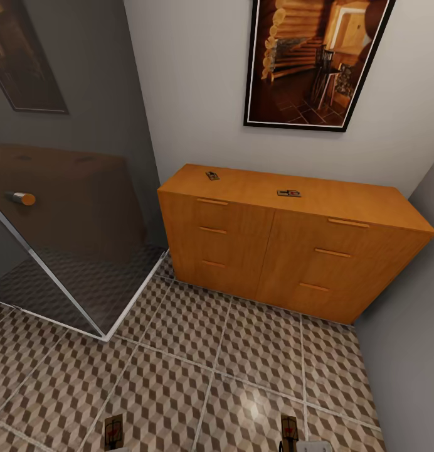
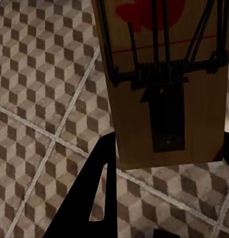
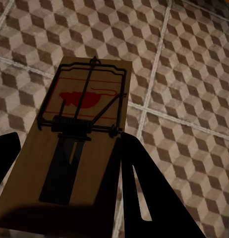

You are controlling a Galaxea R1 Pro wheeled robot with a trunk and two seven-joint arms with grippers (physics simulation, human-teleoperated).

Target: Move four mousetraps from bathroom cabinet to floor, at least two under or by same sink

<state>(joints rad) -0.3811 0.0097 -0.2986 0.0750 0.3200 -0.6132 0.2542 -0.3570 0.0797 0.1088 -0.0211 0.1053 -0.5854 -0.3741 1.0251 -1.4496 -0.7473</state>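
Observation:
Two mousetraps lie on the flat top of the orange-brown cabinet [image 1: 267, 251], one [image 1: 212, 176] toward its left end and one [image 1: 289, 193] near the middle. In the left wrist view my left gripper [image 2: 169, 144] is shut on a third mousetrap [image 2: 194, 99], held above the cube-patterned bathroom floor [image 2: 40, 99]. My right gripper [image 3: 70, 139] is shut on a fourth mousetrap [image 3: 89, 104], also held over the tiles. Both held traps show at the bottom edge of the head view, left [image 1: 113, 432] and right [image 1: 289, 433]. The sink is out of view.
A glass shower enclosure [image 1: 73, 251] with a round handle [image 1: 21, 198] stands to the left of the cabinet. A framed picture [image 1: 314, 59] hangs above the cabinet. A grey wall [image 1: 411, 326] closes the right side. Open tiled floor [image 1: 211, 370] lies between me and the cabinet.

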